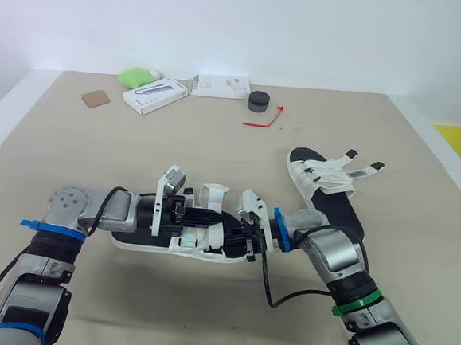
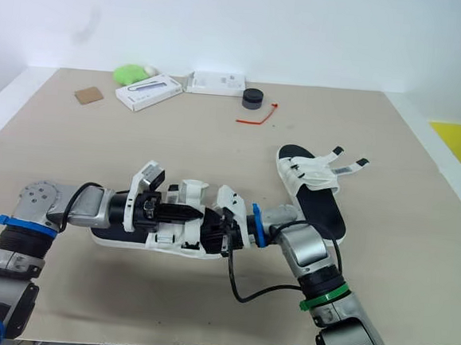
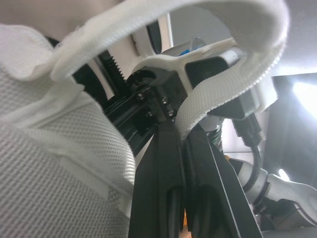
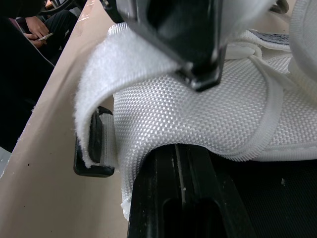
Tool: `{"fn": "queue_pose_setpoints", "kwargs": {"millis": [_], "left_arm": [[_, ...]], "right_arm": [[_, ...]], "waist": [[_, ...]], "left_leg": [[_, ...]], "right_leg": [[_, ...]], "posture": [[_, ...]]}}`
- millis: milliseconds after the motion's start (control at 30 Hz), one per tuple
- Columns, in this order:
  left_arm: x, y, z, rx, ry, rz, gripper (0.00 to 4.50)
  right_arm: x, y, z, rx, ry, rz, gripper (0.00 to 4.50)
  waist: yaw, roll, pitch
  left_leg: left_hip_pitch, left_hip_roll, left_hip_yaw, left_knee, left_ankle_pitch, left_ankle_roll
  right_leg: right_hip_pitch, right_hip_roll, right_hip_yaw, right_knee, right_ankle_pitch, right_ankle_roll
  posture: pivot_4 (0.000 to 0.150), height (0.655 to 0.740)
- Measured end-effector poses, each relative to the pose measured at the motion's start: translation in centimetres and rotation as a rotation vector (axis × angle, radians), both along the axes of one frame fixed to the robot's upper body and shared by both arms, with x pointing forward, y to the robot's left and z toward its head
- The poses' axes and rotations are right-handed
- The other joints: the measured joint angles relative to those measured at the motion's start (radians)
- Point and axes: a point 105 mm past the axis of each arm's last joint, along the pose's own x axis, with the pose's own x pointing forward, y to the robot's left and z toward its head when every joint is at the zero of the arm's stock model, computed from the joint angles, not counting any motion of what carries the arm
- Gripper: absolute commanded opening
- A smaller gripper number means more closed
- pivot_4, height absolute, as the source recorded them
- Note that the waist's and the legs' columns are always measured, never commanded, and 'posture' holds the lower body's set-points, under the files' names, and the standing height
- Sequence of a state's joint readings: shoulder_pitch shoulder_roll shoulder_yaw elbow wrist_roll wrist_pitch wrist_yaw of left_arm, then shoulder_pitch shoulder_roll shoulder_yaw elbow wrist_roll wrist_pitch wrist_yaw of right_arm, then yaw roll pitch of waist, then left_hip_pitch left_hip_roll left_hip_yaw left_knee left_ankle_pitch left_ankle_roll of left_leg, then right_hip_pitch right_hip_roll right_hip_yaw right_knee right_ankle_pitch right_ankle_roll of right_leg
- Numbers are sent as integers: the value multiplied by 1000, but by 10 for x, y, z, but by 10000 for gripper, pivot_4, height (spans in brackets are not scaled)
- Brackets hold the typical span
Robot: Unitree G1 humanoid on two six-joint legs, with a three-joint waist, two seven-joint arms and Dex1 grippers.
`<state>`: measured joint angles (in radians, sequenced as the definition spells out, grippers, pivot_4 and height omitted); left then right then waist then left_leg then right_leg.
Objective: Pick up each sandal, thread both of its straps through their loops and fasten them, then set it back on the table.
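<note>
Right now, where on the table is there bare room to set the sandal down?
Widest bare patch: mid-table, between the red tie and white box at the far edge and the near sandal. Also open: the left side, this side of the cardboard piece. Crowded: the far edge, and around the second sandal on the right.

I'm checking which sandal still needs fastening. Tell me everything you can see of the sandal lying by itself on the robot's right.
The sandal has a black footbed and a white woven upper over its far half. It lies flat, sole down, on the tan table, pointing away and slightly left. Its two white straps look unfastened: their dark-tipped ends stick out loose toward the robot's right. A small grey tag lies near them.
</note>
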<state>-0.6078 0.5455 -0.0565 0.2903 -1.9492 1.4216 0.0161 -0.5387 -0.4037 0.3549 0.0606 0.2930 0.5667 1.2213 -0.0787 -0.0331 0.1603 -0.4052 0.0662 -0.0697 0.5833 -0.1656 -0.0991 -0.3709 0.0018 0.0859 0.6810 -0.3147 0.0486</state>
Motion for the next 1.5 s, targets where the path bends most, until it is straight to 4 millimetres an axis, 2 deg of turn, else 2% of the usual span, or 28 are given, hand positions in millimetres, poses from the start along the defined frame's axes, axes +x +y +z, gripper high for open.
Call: {"fn": "queue_pose_setpoints", "kwargs": {"millis": [333, 500, 667, 1000, 1267, 1500], "left_arm": [[-13, 1, -8, 211, -235, -77, 639], [-16, -1, -9, 287, -447, -152, 639], [-12, -1, -11, 296, -613, -195, 639], [2, -1, -9, 309, -867, -211, 639], [8, -7, -7, 323, -935, -187, 639], [5, -9, -3, 345, -992, -210, 639]], "right_arm": [[-1, 2, 1, 4, -3, 6, 0], [-2, 2, 1, 4, -3, 7, 0], [-1, 2, 0, 3, -2, 4, 0], [0, 2, 0, 4, -2, 1, 0], [0, 2, 1, 6, -2, 0, 0], [0, 2, 1, 8, -2, 0, 0]], "waist": [[-4, -1, -1], [-5, -1, -2], [-5, -1, -2], [-5, -1, -2], [-5, -1, -2], [-5, -2, -1]], "left_leg": [[1, 0, 0, -2, -1, -5], [1, 0, 0, -3, -1, -5], [3, 0, 0, -3, -1, -5], [2, 0, 0, -2, -1, -5], [2, 0, 0, -2, -1, -4], [2, 0, 0, -2, -1, -4]], "right_leg": [[0, 0, 0, 0, -2, -2], [-1, 0, 0, -1, -3, -2], [-2, 0, 0, -1, -6, -7], [-1, 0, 0, -1, -5, -6], [0, 0, 1, -1, -3, -2], [0, 0, 1, -1, -3, -1]], "posture": [[1500, 7400], [1500, 7400], [1500, 7400], [1500, 7400], [1500, 7400], [1500, 7400]]}}
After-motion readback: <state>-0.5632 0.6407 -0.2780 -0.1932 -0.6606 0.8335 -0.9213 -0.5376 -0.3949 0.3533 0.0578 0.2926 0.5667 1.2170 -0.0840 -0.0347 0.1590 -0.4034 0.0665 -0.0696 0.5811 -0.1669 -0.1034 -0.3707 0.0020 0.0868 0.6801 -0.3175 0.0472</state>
